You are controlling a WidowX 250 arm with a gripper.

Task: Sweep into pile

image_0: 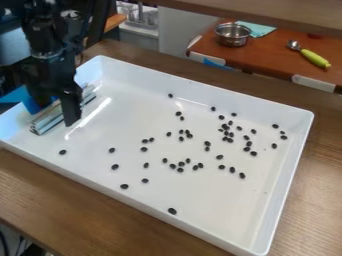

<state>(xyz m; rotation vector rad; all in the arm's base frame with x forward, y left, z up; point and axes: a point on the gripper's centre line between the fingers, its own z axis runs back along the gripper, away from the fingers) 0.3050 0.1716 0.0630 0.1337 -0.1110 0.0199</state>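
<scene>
At the left end of the white tray point(294, 170), by its short wall, the pincer point(67, 109) hangs low beside a pale bar point(48, 122) with a blue piece point(31, 104) next to it. I cannot tell whether the pincer is wide, narrow or holding the bar. The bar looks like the sweeping tool, and it lies slantwise inside the tray. The tray sits on a wooden desk point(40, 200).

The black beans point(115, 167) are what needs gathering, and they are spread over much of the tray floor. The thickest group, right of the middle, has a few beans touching or nearly so, but it is a loose patch and not a pile. Others are strung across the middle, a few are near the right wall, one is close to the near wall, and one lies on its own not far from the bar.

I judge the job to be at or near its start: no proper pile has formed. Nearly all the sweeping is left, with the outliers to be drawn in from several sides towards one spot.
</scene>
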